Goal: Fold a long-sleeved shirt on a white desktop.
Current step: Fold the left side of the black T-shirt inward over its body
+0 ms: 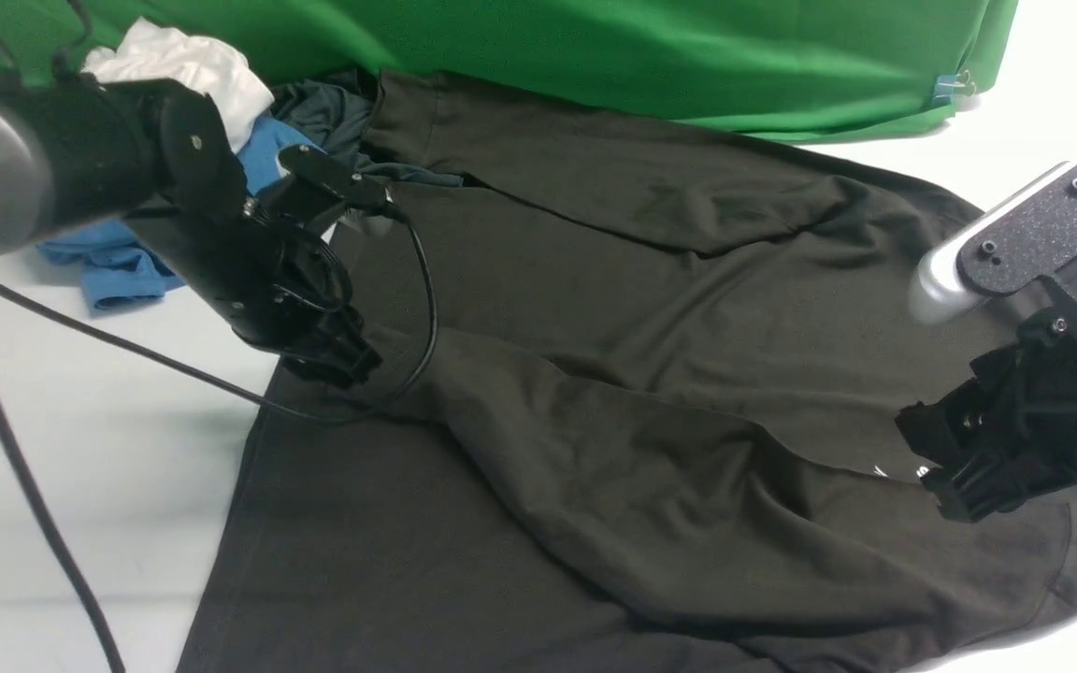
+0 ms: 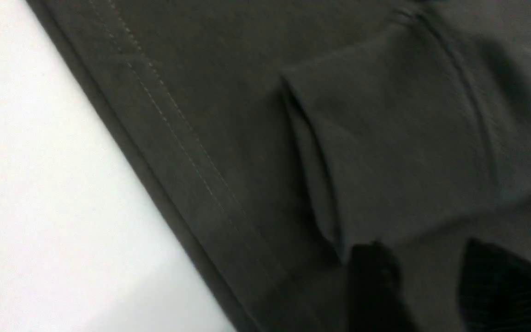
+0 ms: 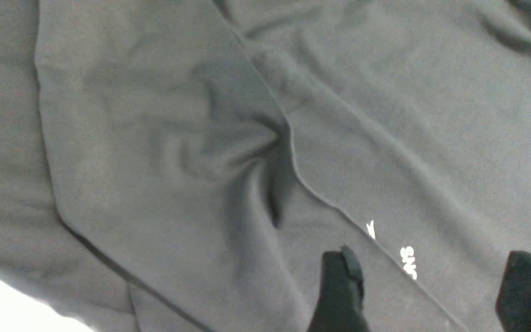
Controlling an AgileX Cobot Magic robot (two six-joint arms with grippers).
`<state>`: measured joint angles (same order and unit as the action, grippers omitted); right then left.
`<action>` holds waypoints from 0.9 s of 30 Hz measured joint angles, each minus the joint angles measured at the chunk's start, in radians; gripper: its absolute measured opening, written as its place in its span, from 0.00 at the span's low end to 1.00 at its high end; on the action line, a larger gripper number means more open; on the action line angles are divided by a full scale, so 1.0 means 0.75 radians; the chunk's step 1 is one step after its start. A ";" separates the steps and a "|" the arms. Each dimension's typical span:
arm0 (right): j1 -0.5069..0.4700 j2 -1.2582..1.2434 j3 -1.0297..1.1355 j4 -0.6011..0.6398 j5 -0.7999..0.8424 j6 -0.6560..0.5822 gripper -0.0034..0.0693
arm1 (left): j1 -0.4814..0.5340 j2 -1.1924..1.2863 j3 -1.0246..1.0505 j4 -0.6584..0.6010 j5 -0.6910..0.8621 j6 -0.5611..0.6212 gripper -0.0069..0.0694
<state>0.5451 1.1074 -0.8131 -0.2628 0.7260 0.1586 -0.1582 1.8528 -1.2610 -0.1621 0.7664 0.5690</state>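
So, shirt: long-sleeved shirt [image 1: 595,393] lies flat on white desktop [image 1: 80,449], covering most of it; hem edge [image 2: 178,138] on robot's left side.
Sleeve: sleeve [image 1: 669,467] runs diagonally over the body, and its cuff [image 2: 385,138] ends just beside the hem stitching. Prob. laid there to narrow the shirt before body folds.
L gripper: L gripper [image 1: 337,360] low over the cuff end, jaws apart, nothing pinched; fabric lies loose under fingertips [image 2: 371,281].
R gripper: R gripper [image 1: 950,486] at sleeve's shoulder end, near chest logo [image 3: 408,263], jaws wide, holding nothing.
Why there: one gripper per sleeve end, which likely keeps the sleeve straight when it's placed.
Stage: sleeve tuck looks done; body fold not yet.
Risk: soft knit, wrinkles [image 3: 256,157] may carry into the next fold.
Clutter: blue garment [image 1: 118,271] by green backdrop [image 1: 595,47], off the fold area.
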 joint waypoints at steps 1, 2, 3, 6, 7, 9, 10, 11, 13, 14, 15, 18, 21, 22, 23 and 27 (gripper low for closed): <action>0.000 0.000 0.000 0.001 -0.003 0.000 0.69 | 0.000 0.024 0.000 0.000 -0.022 -0.018 0.57; 0.000 0.000 0.000 0.001 -0.010 -0.001 0.69 | 0.000 0.045 0.000 -0.006 -0.042 -0.028 0.63; 0.000 0.000 0.000 0.001 -0.010 -0.001 0.69 | 0.000 0.051 0.000 -0.008 -0.044 -0.028 0.64; 0.000 0.000 0.000 0.002 -0.023 -0.001 0.69 | 0.000 0.089 0.000 -0.036 -0.101 -0.032 0.69; 0.000 0.000 0.000 0.002 -0.026 -0.003 0.69 | 0.000 0.097 0.000 -0.042 -0.114 -0.032 0.70; 0.000 0.000 0.000 0.002 -0.027 -0.005 0.69 | 0.000 0.113 0.000 -0.056 -0.135 -0.036 0.68; 0.000 0.000 0.000 0.002 -0.029 -0.006 0.69 | 0.000 0.118 0.000 -0.060 -0.137 -0.037 0.65; 0.000 0.000 0.000 0.002 -0.030 -0.006 0.69 | 0.000 0.122 0.000 -0.060 -0.135 -0.037 0.62; 0.000 0.000 0.000 0.002 -0.035 -0.006 0.69 | 0.000 0.123 0.000 -0.062 -0.126 -0.037 0.54; 0.000 0.000 0.000 0.002 -0.038 -0.006 0.69 | 0.000 0.123 0.000 -0.063 -0.115 -0.037 0.50; 0.000 0.000 0.000 0.002 -0.042 -0.006 0.69 | 0.000 0.123 0.000 -0.061 -0.102 -0.037 0.43; 0.000 0.000 0.000 0.002 -0.049 -0.006 0.69 | 0.000 0.123 0.000 -0.055 -0.076 -0.037 0.31; 0.000 0.000 0.000 0.002 -0.049 -0.006 0.69 | 0.000 0.123 0.000 -0.025 -0.057 -0.037 0.17; 0.000 0.000 0.000 0.002 -0.049 -0.006 0.69 | 0.000 0.122 0.000 -0.023 -0.058 -0.037 0.16; 0.000 0.000 0.000 0.002 -0.048 -0.006 0.69 | 0.000 0.121 -0.003 -0.015 -0.047 -0.037 0.15; 0.000 0.000 0.000 0.002 -0.038 -0.009 0.69 | 0.000 0.079 -0.030 0.079 0.031 -0.092 0.13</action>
<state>0.5451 1.1074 -0.8131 -0.2610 0.6971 0.1519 -0.1582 1.9118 -1.2838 -0.1026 0.7896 0.5004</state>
